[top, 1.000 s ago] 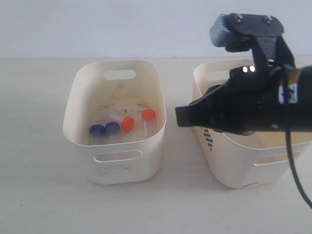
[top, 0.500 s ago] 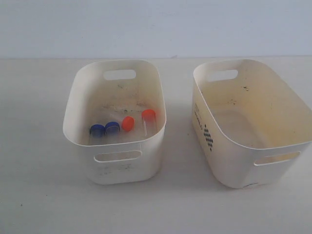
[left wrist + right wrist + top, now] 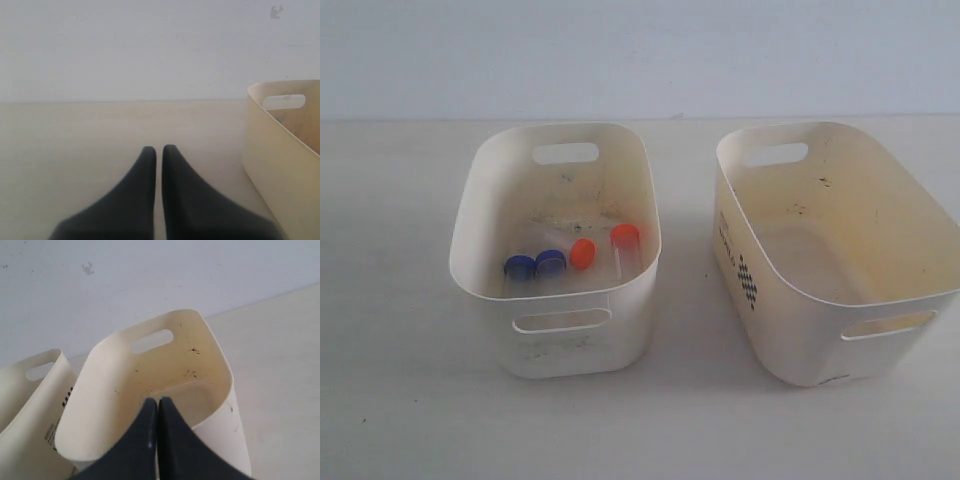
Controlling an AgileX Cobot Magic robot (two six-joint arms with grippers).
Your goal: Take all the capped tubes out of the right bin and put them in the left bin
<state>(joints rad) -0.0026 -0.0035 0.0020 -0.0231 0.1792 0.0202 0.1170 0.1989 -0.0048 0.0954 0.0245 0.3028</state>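
The capped tubes lie together on the floor of the left bin (image 3: 480, 200): two with blue caps (image 3: 519, 267) (image 3: 551, 263) and two with orange-red caps (image 3: 582, 253) (image 3: 625, 237). The right bin (image 3: 880, 290), with checkered print on its side, has nothing inside. Neither gripper shows in the exterior view. In the left wrist view my left gripper (image 3: 158, 148) is shut and holds nothing, high over the table beside the left bin (image 3: 272, 150). In the right wrist view my right gripper (image 3: 158, 400) is shut, holds nothing and points toward the right bin (image 3: 210, 345).
Both bins stand side by side on a pale table with a gap between them. A white wall runs behind the table. The left bin's rim (image 3: 15, 395) shows at the edge of the right wrist view.
One second ago the right arm reached over the right bin toward the left bin. It has since drawn back out of the exterior view. The tubes and bins have not moved.
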